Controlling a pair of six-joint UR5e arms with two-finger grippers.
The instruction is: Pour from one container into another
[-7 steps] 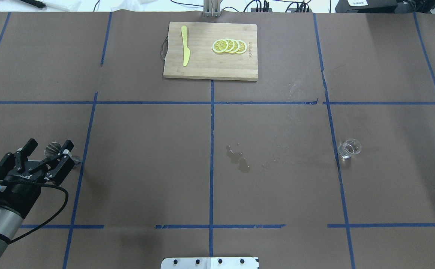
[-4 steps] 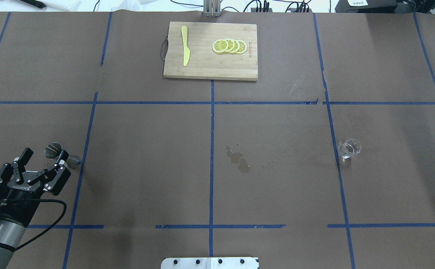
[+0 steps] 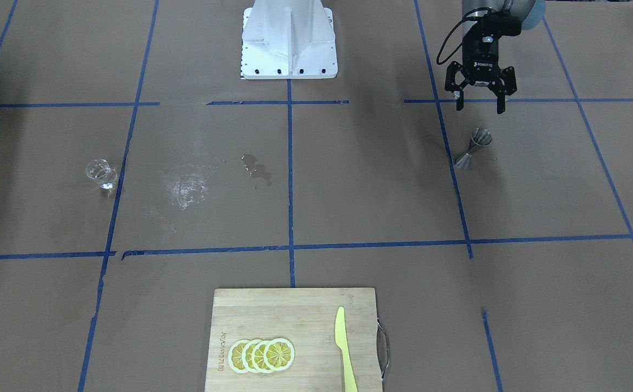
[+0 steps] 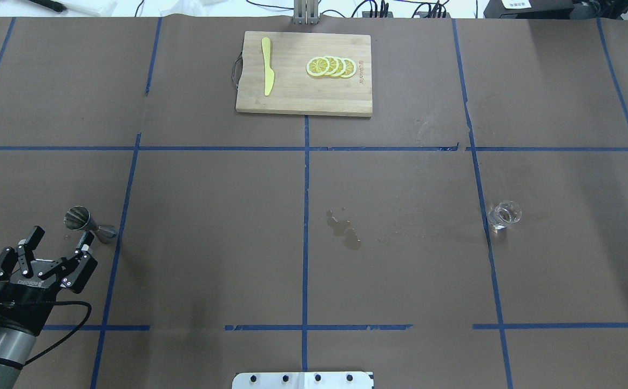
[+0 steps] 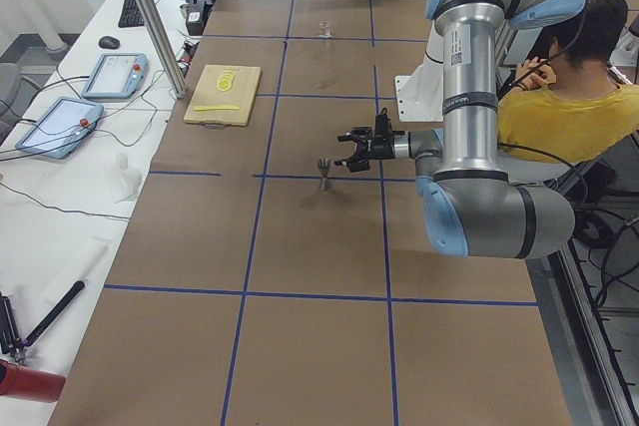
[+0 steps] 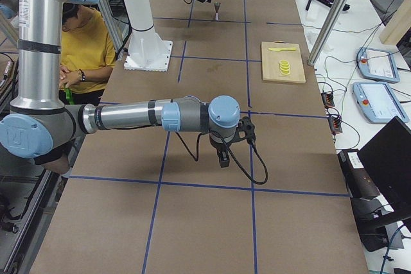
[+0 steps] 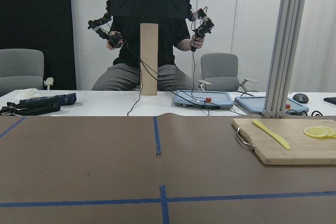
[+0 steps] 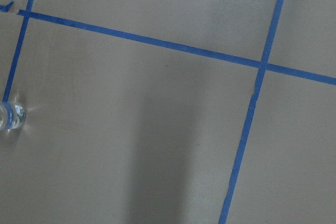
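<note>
Jigger point(image 4: 91, 225) stands free beyond left gripper point(image 4: 61, 237), jaws spread; right gripper point(image 6: 223, 158), jaws too small to tell

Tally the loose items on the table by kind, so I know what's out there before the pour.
Glass cup: 1
Steel jigger: 1
Cutting board: 1
Yellow knife: 1
Lemon slices: 4
Total: 8

overhead: from behind, down | front-facing: opposite, steep | sides: along table point(image 5: 300, 246) | wrists: low, near | shared: cutting board point(image 4: 303, 100)
</note>
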